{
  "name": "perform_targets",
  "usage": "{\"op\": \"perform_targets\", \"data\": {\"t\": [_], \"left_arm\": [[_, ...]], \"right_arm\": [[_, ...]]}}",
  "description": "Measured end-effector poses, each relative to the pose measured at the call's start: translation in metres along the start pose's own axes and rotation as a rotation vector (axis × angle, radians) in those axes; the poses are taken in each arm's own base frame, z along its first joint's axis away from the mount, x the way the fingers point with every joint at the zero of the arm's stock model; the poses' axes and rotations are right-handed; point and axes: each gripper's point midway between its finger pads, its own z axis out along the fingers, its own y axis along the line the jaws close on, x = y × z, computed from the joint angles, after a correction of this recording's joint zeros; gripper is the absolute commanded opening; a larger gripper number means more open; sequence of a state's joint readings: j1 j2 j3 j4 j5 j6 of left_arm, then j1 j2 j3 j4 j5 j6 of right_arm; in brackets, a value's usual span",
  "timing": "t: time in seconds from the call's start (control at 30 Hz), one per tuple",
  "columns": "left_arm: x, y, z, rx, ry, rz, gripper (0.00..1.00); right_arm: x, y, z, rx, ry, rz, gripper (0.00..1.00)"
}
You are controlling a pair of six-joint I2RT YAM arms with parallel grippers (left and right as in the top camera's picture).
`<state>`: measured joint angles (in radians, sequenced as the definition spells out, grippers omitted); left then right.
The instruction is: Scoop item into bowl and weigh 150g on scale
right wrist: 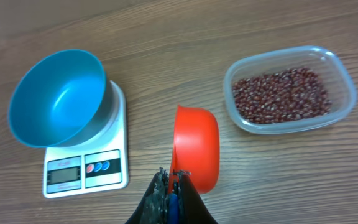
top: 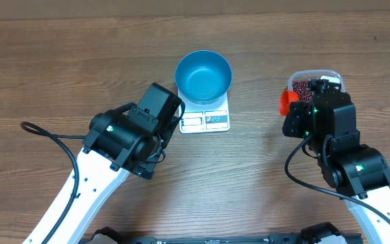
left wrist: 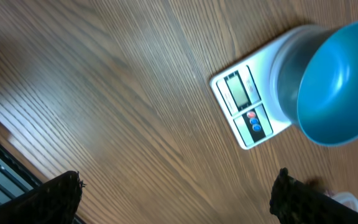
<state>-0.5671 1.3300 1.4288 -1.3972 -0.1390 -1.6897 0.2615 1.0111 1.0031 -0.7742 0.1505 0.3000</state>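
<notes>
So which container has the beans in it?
The clear plastic tub holds the dark red beans. The blue bowl on the scale is empty; its inside is in plain view.

Wood-grain table [right wrist: 185, 50], smooth glossy bowl [right wrist: 58, 93], clear plastic tub [right wrist: 347, 81] — matt beans [right wrist: 281, 94], shiny orange scoop [right wrist: 194, 149]

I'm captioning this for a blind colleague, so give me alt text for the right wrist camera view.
The right gripper, shut, holds an orange scoop above a wooden table, between an empty blue bowl sitting on a white scale at left and a clear tub of dark red beans at right.
</notes>
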Motion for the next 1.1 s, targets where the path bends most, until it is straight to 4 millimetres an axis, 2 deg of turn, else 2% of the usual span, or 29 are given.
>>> {"op": "perform_targets", "data": {"t": [0.27,0.43,0.6,0.7,0.77,0.8,0.87,0.97,1.0,1.03,1.1], "left_arm": [[-0.015,0.0,0.0,-0.003,-0.089,0.074,1.0],[-0.026,-0.003,0.005,-0.03,-0.157,0.185,0.93],[-0.032,-0.021,0.018,-0.031,-0.221,0.346,0.97],[-0.031,-0.037,0.03,-0.026,-0.237,0.467,0.8],[-0.028,-0.043,0.037,-0.035,-0.23,0.552,0.79],[-0.025,-0.045,0.04,-0.034,-0.214,0.589,0.73],[-0.019,-0.049,0.045,-0.027,-0.183,0.634,0.57],[-0.013,-0.056,0.048,-0.003,-0.162,0.677,0.17],[-0.012,-0.06,0.048,0.014,-0.161,0.691,0.08],[-0.01,-0.066,0.048,0.038,-0.163,0.706,0.04],[-0.008,-0.079,0.046,0.091,-0.17,0.737,0.04]], "right_arm": [[-0.007,-0.018,0.0,0.067,-0.022,-0.034,0.04],[-0.012,-0.036,0.0,0.117,-0.031,-0.042,0.04],[-0.016,-0.054,0.0,0.163,-0.037,-0.024,0.04],[-0.016,-0.062,-0.001,0.183,-0.034,-0.016,0.04],[-0.015,-0.065,-0.001,0.194,-0.032,-0.014,0.04],[-0.015,-0.067,-0.001,0.198,-0.029,-0.013,0.04],[-0.014,-0.068,-0.002,0.203,-0.026,-0.012,0.04],[-0.015,-0.068,-0.002,0.202,-0.028,-0.012,0.04],[-0.015,-0.068,-0.002,0.2,-0.03,-0.012,0.04],[-0.016,-0.066,-0.001,0.191,-0.031,-0.011,0.04],[-0.017,-0.063,-0.001,0.172,-0.037,-0.01,0.04]]}}
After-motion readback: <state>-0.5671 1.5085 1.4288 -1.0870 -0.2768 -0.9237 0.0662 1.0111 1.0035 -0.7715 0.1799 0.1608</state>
